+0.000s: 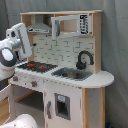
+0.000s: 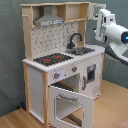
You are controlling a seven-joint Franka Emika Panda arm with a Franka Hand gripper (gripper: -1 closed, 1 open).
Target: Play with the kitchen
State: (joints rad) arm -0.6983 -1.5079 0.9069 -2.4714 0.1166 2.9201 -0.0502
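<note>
The kitchen (image 1: 65,85) is a tall toy unit of light wood and white, seen in both exterior views. It has a black-red hob (image 1: 36,66), a grey hood (image 2: 48,21), a black tap (image 2: 75,40) over a sink (image 1: 72,74), a tile-patterned back and knobs (image 2: 56,75). Its windowed oven door (image 2: 70,102) hangs open toward the front. My gripper (image 1: 27,42) hovers beside the hob end of the kitchen at hood height, touching nothing. In the second exterior view the gripper (image 2: 97,22) is at the top right, by the upper shelf.
A microwave-like cabinet (image 1: 70,25) sits at the kitchen's upper right in the first exterior view. A small lower door (image 1: 61,106) below the sink is shut. The white arm (image 2: 116,37) reaches in from the second exterior view's right. Wooden floor (image 2: 107,107) lies in front.
</note>
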